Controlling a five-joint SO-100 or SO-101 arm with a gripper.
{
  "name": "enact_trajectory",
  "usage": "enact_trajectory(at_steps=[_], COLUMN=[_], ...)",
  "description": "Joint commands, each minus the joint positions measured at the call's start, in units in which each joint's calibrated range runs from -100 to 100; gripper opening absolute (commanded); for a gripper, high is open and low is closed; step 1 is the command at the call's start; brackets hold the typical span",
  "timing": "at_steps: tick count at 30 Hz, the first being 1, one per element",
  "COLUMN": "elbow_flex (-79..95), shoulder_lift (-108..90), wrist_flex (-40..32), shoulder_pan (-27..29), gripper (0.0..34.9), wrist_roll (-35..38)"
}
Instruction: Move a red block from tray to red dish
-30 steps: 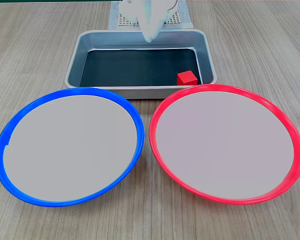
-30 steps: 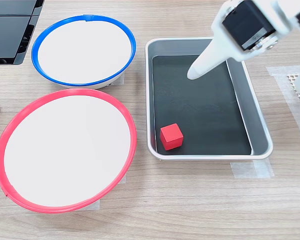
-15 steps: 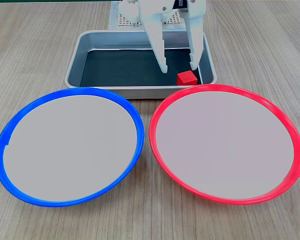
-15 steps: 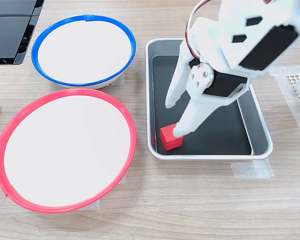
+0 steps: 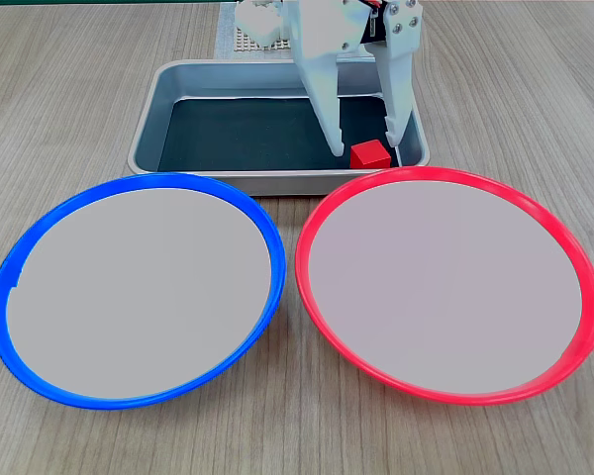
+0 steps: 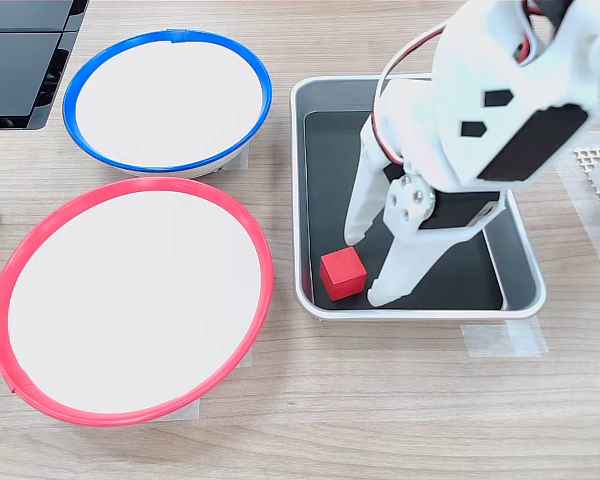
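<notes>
Red block (image 6: 342, 273) in tray (image 6: 517, 240) corner

In the first exterior view you have the tray (image 5: 148, 109) at the rear, w/ two dishes side by side in front of it; the other dish (image 5: 10, 307) sits at the first exterior view's left, the red dish (image 5: 445, 391) at its right, rims near but apart; the red block (image 5: 370, 154) lies in the tray's near-right corner, just behind the red dish's rim; the gripper (image 5: 364, 143) hangs over that corner, fingers either side of the block; in the second exterior view the block (image 6: 342, 273) sits between tray wall and fingertips (image 6: 380, 297).
</notes>
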Motion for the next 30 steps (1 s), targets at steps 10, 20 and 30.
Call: enact_trajectory(at_steps=[10, 20, 30], elbow_flex=[-5.60, -7.61, -32.64], shoulder_lift=[6.35, -1.76, -3.72], wrist_flex=[-3.02, 10.85, 40.07], shoulder_pan=[2.04, 4.11, -2.48], gripper=[15.4, 0.2, 0.1], wrist_roll=[1.51, 3.96, -13.09])
